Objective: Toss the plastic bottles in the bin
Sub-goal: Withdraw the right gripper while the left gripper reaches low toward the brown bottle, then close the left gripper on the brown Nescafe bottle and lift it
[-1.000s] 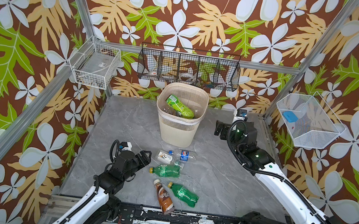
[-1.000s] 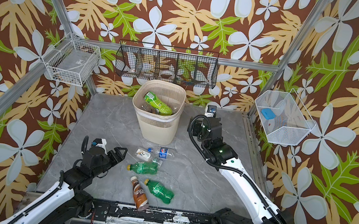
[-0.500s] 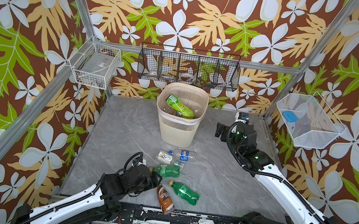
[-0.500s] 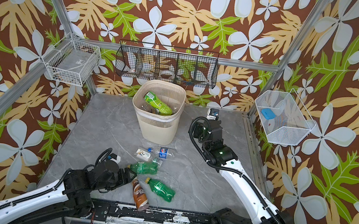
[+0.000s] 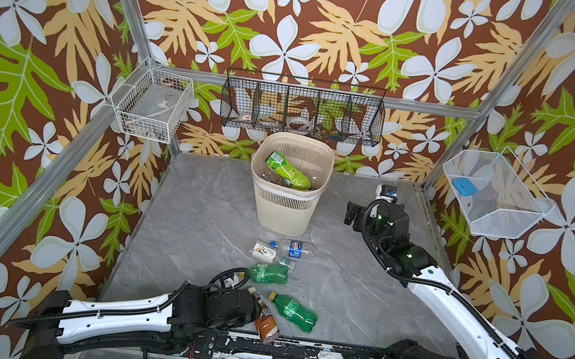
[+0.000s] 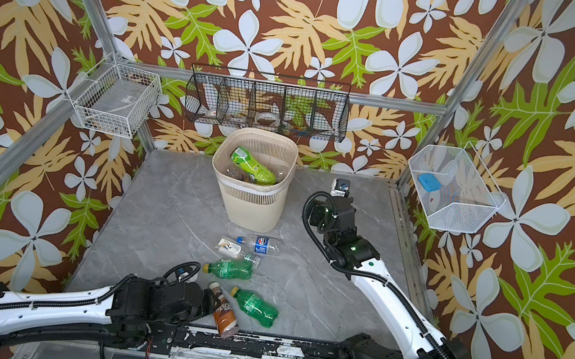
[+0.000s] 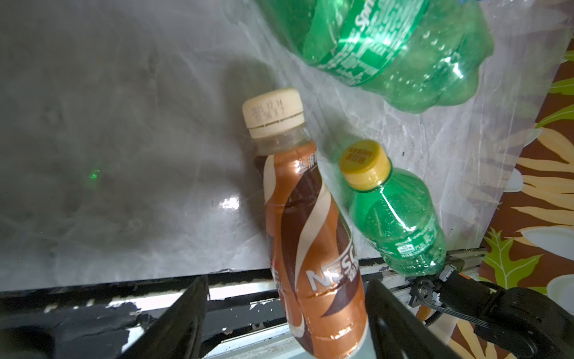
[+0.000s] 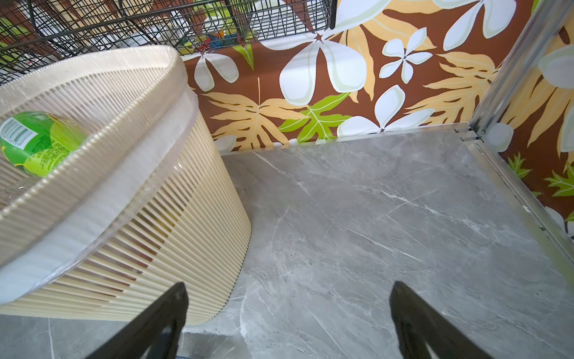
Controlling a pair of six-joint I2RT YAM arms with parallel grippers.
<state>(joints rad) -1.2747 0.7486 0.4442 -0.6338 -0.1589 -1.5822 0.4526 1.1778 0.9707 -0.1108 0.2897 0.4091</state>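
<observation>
Several plastic bottles lie on the grey floor in both top views. A brown bottle (image 5: 265,321) (image 6: 224,315) (image 7: 310,233) with a cream cap lies at the front edge, between the jaws of my left gripper (image 5: 257,309) (image 6: 214,303) (image 7: 287,279). That gripper is open, with a wide gap on one side of the bottle. A green bottle (image 5: 293,311) (image 7: 394,217) lies right beside the brown one, and a second green bottle (image 5: 268,273) sits farther back. Two clear bottles (image 5: 294,247) lie nearer the bin (image 5: 284,210) (image 8: 139,233). The bin holds a green bottle (image 5: 287,171). My right gripper (image 5: 353,216) (image 8: 289,287) is open and empty, to the right of the bin.
A black wire rack (image 5: 302,110) hangs on the back wall just above the bin. White wire baskets (image 5: 152,106) (image 5: 491,192) hang on the side walls. The black base rail (image 5: 312,353) runs along the front edge, under the brown bottle's bottom end.
My left arm has swung in from the left and dropped low, bringing its jaws around the brown bottle and narrowing them slightly. My right gripper has sunk a little.
</observation>
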